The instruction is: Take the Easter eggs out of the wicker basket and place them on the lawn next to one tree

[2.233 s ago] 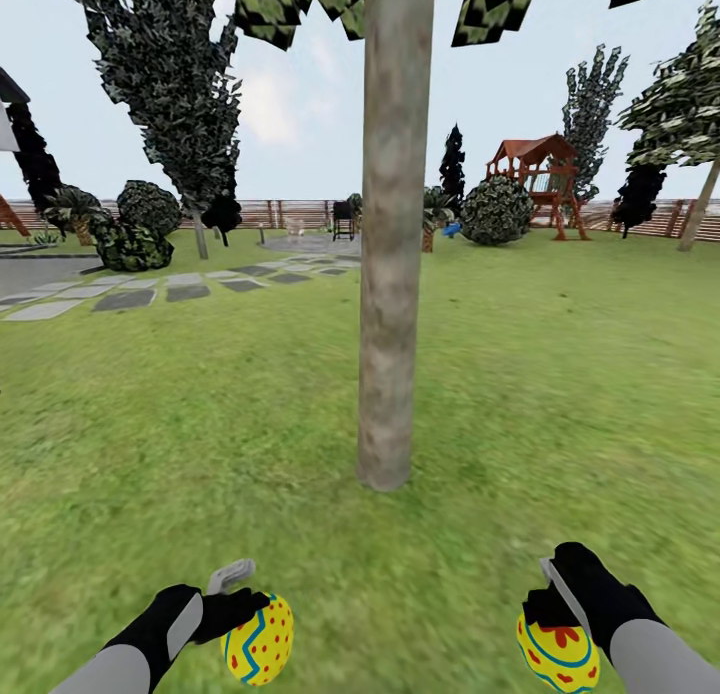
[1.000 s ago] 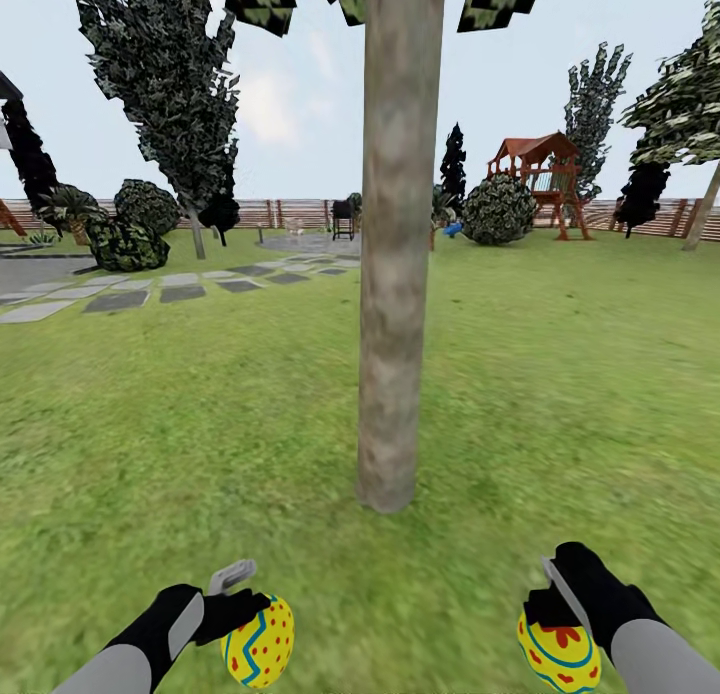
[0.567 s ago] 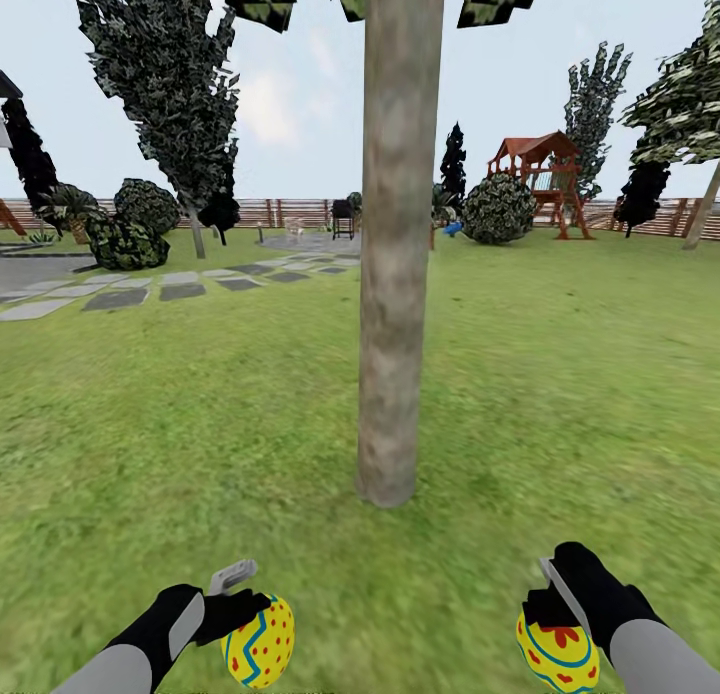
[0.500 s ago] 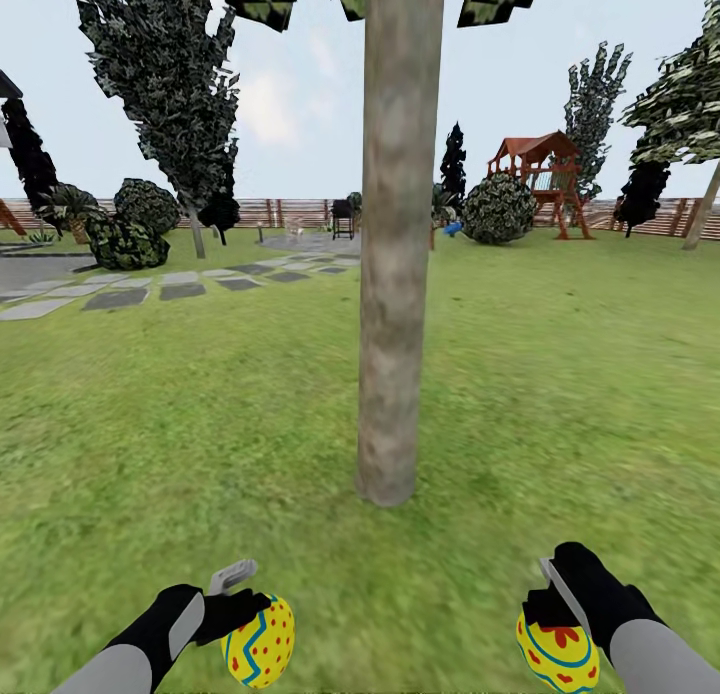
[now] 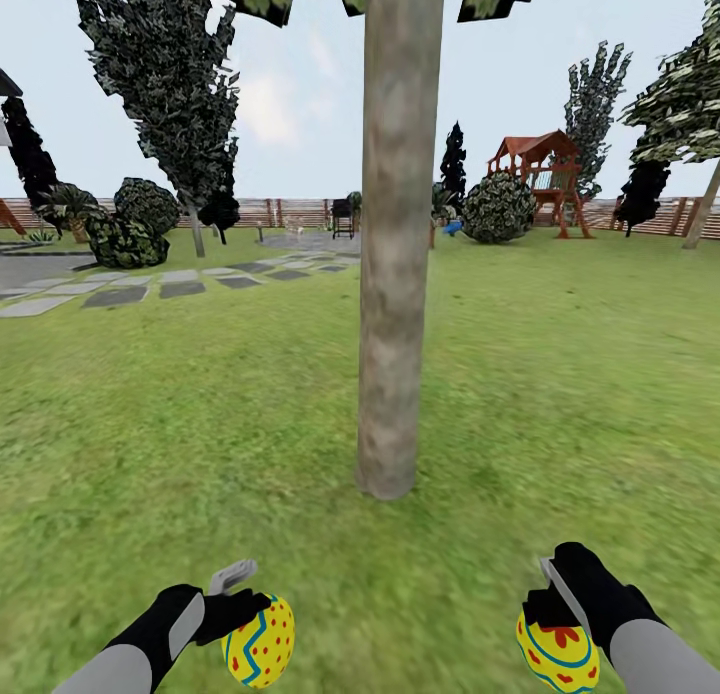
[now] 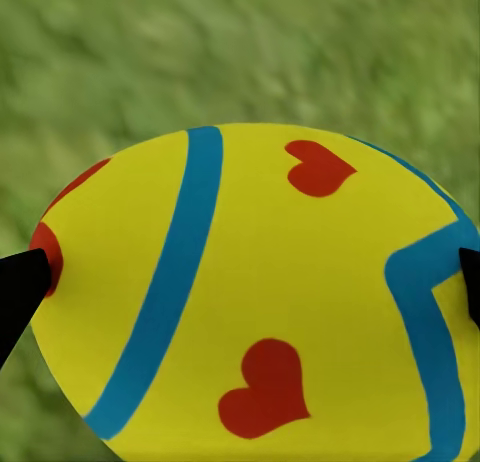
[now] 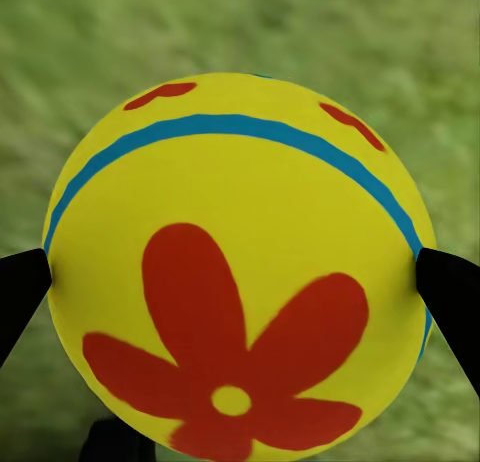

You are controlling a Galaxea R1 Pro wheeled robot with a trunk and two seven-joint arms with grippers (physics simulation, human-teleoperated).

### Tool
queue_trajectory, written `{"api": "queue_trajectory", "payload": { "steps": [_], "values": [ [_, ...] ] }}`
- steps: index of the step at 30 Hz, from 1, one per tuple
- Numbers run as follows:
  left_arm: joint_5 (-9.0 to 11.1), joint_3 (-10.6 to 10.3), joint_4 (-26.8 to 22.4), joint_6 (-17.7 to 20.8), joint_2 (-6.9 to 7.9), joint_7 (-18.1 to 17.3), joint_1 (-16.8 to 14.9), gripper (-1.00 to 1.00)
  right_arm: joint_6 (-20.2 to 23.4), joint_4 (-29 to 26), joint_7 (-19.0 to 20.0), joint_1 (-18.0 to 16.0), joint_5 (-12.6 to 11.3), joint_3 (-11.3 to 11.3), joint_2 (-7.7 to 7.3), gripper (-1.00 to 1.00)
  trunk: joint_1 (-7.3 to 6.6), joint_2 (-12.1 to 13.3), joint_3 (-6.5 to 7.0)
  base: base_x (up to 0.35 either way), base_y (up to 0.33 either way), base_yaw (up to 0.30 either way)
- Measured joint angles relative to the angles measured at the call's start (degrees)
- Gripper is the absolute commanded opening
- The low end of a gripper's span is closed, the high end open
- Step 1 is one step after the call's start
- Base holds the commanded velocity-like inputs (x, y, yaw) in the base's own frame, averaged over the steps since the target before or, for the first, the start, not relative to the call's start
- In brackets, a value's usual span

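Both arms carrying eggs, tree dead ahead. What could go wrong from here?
1. Each Easter egg, left and right, is pinched only at its sides by thin fingers; a smooth egg could slip out before release.
2. Released from carrying height, an egg may roll across the lawn away from the tree.
3. The trunk stands directly ahead between the arms, so driving further forward risks hitting it.

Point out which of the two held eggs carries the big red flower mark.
The egg in the right hand: this Easter egg bears a red flower; the left hand's egg shows red hearts and blue bands.
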Motion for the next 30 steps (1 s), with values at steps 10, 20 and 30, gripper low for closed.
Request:
{"api": "queue_trajectory", "payload": {
  "steps": [10, 20, 30],
  "values": [
    [-0.03, -0.08, 0.00, 0.00, 0.03, 0.00, 0.00, -1.00, 0.00, 0.00, 0.16, -0.03, -0.08, 0.00, -0.10, -1.00, 2.20, -4.01, -1.80, 0.000, 0.000, 0.000],
    [-0.04, -0.03, 0.02, 0.00, 0.00, -0.09, 0.02, -1.00, 0.00, 0.00, 0.16, -0.02, -0.09, 0.00, -0.01, -1.00, 4.39, -8.02, -3.59, 0.000, 0.000, 0.000],
    [-0.07, -0.09, 0.02, 0.00, 0.00, -0.09, 0.00, -1.00, -0.08, 0.00, 0.16, -0.03, -0.08, 0.00, 0.00, -1.00, 6.59, -12.03, -5.39, 0.000, 0.000, 0.000]
  ]
}}
